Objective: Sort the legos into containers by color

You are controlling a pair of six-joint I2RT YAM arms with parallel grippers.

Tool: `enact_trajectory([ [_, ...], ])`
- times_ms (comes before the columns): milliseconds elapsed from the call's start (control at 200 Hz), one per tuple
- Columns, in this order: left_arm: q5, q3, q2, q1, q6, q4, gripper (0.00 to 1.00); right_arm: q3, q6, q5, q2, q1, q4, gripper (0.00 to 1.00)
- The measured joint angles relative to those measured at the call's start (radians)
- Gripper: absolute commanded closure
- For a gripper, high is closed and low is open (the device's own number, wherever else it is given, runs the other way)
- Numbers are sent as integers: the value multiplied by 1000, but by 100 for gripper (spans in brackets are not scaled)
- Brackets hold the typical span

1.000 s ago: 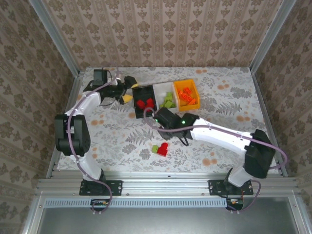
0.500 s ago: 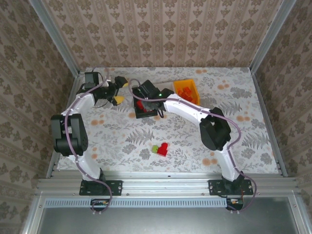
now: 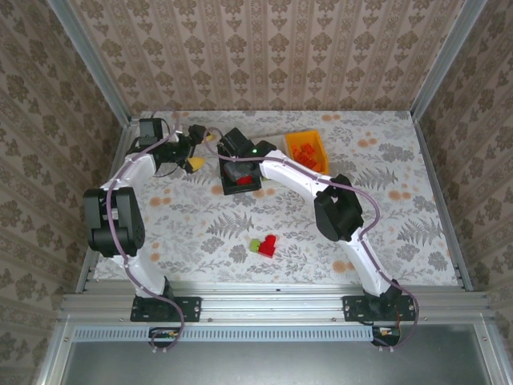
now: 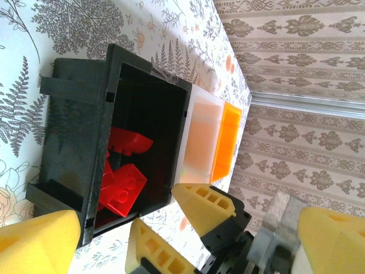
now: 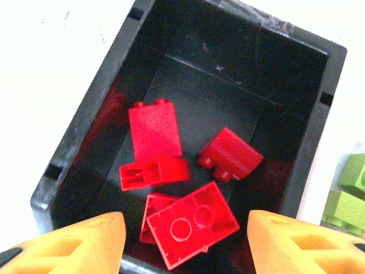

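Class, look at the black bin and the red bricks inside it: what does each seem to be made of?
Black bin: likely hard moulded plastic, semi-gloss; its walls carry soft highlights and faint scuffs. Red bricks: likely hard plastic too, glossy; crisp moulded studs, even colour, and a red glow reflected on the bin wall.

Black bin (image 5: 94, 108): glossy plastic, scuffed inside. Red bricks (image 5: 191, 222): smooth shiny plastic. White bin (image 4: 202, 131): translucent plastic. Table cover (image 3: 200, 233): matt, printed. Front rail (image 3: 272, 303): dull metal.

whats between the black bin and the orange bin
The white bin, touching the black bin and the orange bin, as the left wrist view shows.
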Motion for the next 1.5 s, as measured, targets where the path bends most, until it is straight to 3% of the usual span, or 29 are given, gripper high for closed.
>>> enact_trajectory([
  [160, -11, 0, 0, -56, 1, -2, 0, -318, 58, 61, -253, 54, 31, 38],
  [300, -22, 0, 0, -143, 3, -10, 0, -655, 274, 91, -544, 90, 61, 32],
  [415, -24, 0, -1, -219, 6, -16, 0, -842, 446, 98, -664, 124, 57, 30],
  [565, -26, 0, -3, -284, 18, -31, 0, -946, 607, 64, -653, 187, 68, 32],
  [765, -34, 1, -3, -315, 47, -60, 0, -957, 716, 4, -579, 199, 114, 38],
  [1500, -41, 8, -3, -314, 54, -79, 0, -1004, 877, -77, -496, 206, 198, 60],
])
